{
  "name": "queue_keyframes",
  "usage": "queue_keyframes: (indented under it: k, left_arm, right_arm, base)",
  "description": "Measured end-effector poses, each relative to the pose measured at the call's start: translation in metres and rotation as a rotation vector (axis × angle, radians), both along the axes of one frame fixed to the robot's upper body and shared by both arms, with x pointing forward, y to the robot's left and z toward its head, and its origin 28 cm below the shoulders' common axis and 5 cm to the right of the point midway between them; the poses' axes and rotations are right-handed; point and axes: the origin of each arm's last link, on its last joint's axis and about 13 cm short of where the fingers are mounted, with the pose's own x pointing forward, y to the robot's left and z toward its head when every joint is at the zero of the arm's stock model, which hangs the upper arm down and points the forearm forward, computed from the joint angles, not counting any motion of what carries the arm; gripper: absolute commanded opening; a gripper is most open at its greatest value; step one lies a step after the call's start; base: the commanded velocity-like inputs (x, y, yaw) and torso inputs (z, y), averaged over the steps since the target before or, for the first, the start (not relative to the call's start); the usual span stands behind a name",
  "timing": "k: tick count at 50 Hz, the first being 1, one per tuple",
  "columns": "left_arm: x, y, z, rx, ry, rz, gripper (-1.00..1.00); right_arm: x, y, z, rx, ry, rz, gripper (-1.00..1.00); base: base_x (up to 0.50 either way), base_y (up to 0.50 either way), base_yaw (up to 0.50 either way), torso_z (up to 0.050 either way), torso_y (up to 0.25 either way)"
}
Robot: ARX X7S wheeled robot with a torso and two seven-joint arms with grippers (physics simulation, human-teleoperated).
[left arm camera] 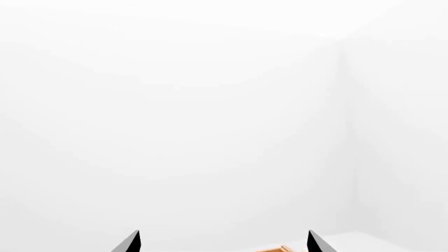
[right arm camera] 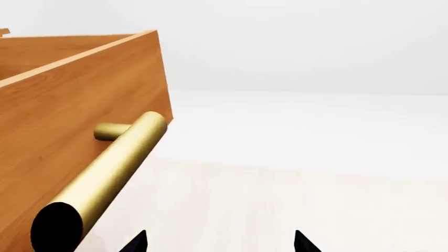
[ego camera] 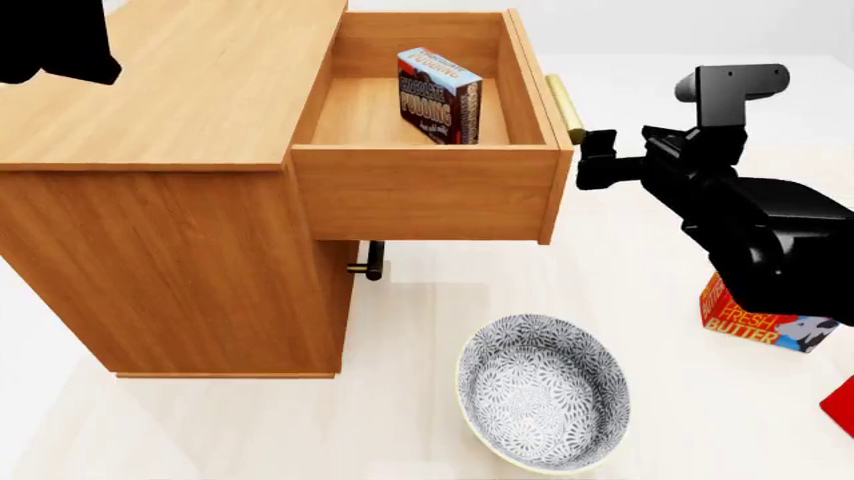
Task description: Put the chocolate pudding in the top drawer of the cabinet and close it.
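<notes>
Head view: right tool (ego camera: 589, 160) open-fingered beside top drawer (ego camera: 424, 190) handle (ego camera: 565, 107).

Chocolate pudding (ego camera: 438, 95) stands upright inside the open top drawer (ego camera: 424, 190).

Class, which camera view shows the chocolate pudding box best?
The head view: the chocolate pudding stands inside the open top drawer, label visible. Neither wrist view shows it; the right one sees only the drawer's front and brass handle.
</notes>
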Motion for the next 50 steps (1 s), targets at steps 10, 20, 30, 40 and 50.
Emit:
queue_keyframes:
  k: [10,20,30,40,50]
  left_arm:
    - [-0.002,0.0,0.0,-0.002,-0.001,-0.001,1.0]
    - [-0.003,0.0,0.0,-0.004,-0.001,-0.001,1.0]
    - [-0.003,0.0,-0.001,-0.006,-0.001,0.0,1.0]
    - [-0.004,0.001,-0.002,-0.007,-0.001,0.003,1.0]
    - [-0.004,0.001,-0.001,-0.006,-0.001,0.006,1.0]
  right_arm:
    - [0.003,0.012,-0.001,0.012,0.002,0.038,1.0]
    - [0.006,0.025,-0.003,0.02,0.003,0.079,1.0]
    - [0.011,0.04,-0.004,0.03,0.005,0.128,1.0]
    - [0.014,0.053,-0.004,0.032,0.009,0.175,1.0]
    - [0.016,0.065,-0.004,0.034,0.01,0.218,1.0]
  base:
    - [0.0,0.0,0.0,0.0,0.0]
    - [0.0,0.0,0.0,0.0,0.0]
    - [0.0,0.0,0.0,-0.002,-0.001]
    - [0.0,0.0,0.0,0.0,0.0]
    - [0.0,0.0,0.0,0.0,0.0]
